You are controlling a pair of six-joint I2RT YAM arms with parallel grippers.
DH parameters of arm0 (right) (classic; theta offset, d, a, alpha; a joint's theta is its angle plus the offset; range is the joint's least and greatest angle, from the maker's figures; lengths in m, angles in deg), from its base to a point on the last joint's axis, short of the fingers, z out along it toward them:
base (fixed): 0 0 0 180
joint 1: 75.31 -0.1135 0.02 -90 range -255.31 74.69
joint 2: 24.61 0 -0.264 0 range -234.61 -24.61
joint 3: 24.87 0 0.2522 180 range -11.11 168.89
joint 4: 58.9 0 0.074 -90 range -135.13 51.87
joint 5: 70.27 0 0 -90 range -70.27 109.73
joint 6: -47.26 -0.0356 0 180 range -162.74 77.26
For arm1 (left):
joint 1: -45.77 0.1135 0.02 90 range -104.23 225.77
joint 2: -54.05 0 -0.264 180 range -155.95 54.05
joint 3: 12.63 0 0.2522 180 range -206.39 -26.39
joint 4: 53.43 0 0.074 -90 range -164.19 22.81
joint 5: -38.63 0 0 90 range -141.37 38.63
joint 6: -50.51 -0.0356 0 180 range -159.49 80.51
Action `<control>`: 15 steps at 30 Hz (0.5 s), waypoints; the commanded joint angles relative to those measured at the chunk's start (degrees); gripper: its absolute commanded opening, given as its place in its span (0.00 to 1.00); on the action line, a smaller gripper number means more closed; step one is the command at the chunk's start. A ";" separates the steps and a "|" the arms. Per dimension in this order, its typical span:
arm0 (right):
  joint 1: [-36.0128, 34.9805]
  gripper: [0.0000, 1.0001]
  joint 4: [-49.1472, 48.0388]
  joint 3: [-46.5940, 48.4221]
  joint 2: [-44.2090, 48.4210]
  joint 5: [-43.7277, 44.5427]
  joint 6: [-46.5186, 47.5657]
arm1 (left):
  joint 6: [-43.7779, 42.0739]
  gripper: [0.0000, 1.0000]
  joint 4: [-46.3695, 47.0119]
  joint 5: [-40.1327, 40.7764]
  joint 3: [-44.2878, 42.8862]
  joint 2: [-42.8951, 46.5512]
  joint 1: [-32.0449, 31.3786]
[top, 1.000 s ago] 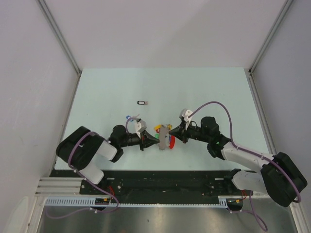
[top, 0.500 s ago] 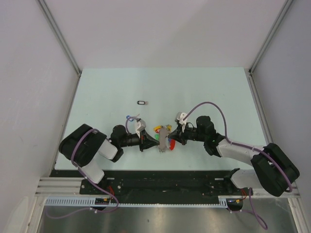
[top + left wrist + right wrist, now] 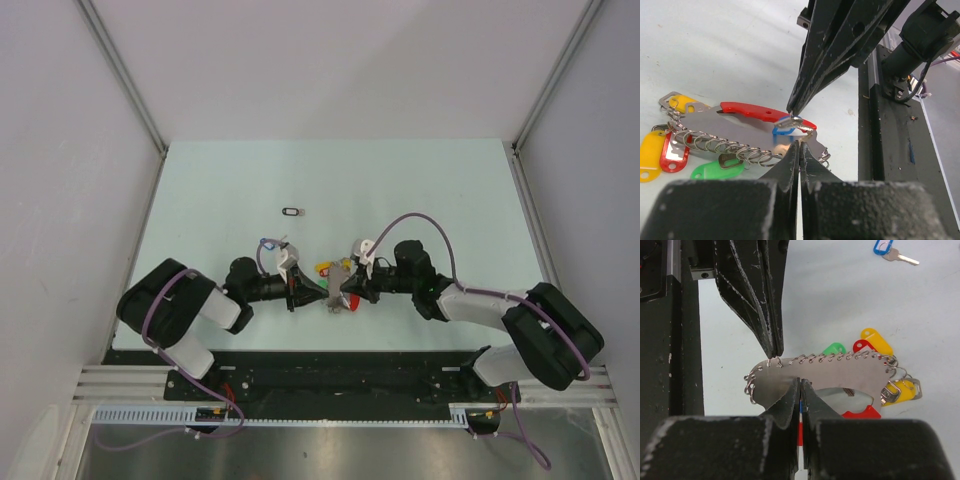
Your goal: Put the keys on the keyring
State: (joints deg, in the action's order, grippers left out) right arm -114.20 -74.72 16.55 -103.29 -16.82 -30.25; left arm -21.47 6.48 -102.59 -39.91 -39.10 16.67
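Note:
The keyring (image 3: 340,273) is a silver plate edged with small rings, with a red band and yellow, green and red tags, and it lies between my two grippers. My left gripper (image 3: 322,292) is shut on the plate's ringed edge (image 3: 800,144). My right gripper (image 3: 346,289) is shut on a blue-tagged key (image 3: 785,130) and holds it over the plate beside the red band (image 3: 747,110). In the right wrist view, a blue sliver shows between its fingers (image 3: 790,405). A second blue-tagged key (image 3: 267,242) and a black-tagged key (image 3: 292,211) lie loose on the table.
The black base rail (image 3: 340,372) runs along the table's near edge on the near side of both grippers. White walls close in the pale green table (image 3: 420,190) on the left, right and far sides. The right arm's purple cable (image 3: 420,217) arches above its wrist.
My right arm has lowered its gripper and the blue-tagged key over the keyring. My left gripper has stayed at the plate's edge.

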 commanded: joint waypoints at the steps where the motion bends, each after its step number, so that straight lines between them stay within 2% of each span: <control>1: -1.01 0.00 -4.34 2.13 -1.66 -1.68 1.40 | 0.44 0.00 25.12 -0.20 -0.11 0.51 0.27; 15: -1.10 0.00 3.74 2.05 4.76 6.93 3.77 | -6.06 0.00 24.42 5.95 2.53 -10.48 -0.16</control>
State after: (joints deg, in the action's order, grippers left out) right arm -115.10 -72.51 16.60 -101.41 -13.78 -28.15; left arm -24.11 7.26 -99.31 -37.90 -47.91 16.65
